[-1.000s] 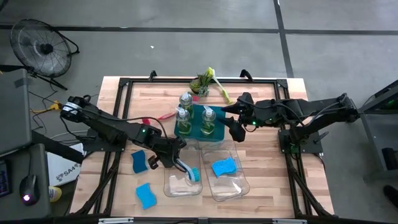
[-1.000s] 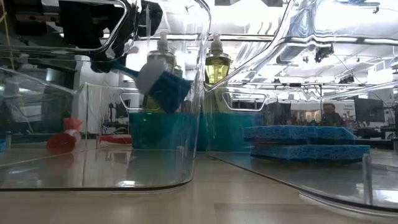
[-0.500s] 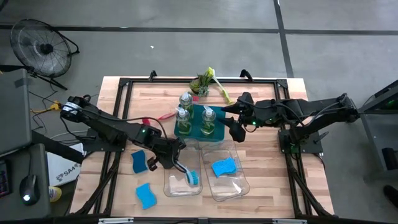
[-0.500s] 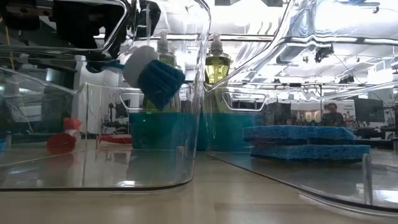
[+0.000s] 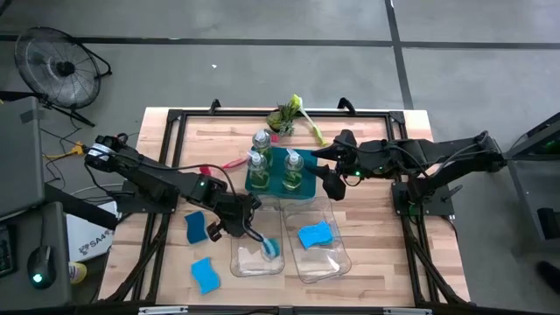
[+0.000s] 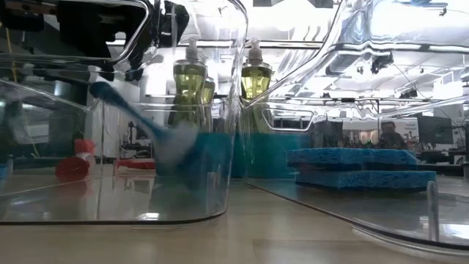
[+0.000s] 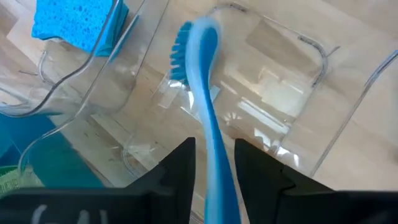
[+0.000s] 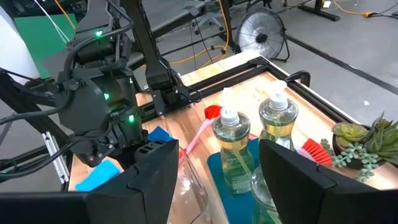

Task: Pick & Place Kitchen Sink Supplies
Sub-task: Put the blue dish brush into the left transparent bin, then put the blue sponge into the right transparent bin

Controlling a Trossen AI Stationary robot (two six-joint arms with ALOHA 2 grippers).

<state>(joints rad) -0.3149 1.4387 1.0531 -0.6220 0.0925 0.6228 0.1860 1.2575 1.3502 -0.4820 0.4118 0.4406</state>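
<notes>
**Blue dish brush tilts into the left clear bin, handle between the left gripper's fingers**

The left gripper point(image 5: 238, 224) sits over the far-left corner of the left clear bin point(image 5: 237, 260). The blue dish brush point(image 7: 198, 93) runs out from between its 2 fingers point(image 7: 177, 171); in the left wrist view the handle passes through the gap between them, and whether they press on it or stand slightly off it cannot be told. The brush slants downward, its bristle head point(image 6: 179, 143) low inside the bin, at or just above the floor.

The right gripper point(image 5: 331, 184) hangs above the table just beside the teal tray point(image 5: 306, 189), on its right, with its fingers point(image 8: 155, 168) apart and nothing between them.

3 soap pump bottles show in the high view: 1 point(image 5: 292, 171) stands in the tray, and 2 more point(image 5: 256, 166) stand at its left edge. 2 stacked blue sponges lie in the right clear bin point(image 5: 337, 259). 2 more blue sponges lie on the wooden table point(image 5: 376, 227) left of the bins, 1 point(image 5: 196, 227) just beside the left gripper and 1 point(image 5: 205, 274) nearer the front edge. A red-pink dish brush point(image 5: 229, 164) lies on the table left of the tray. A yellow-green dish brush point(image 5: 306, 120) lies at the back edge beside the small potted plant point(image 5: 283, 116).
</notes>
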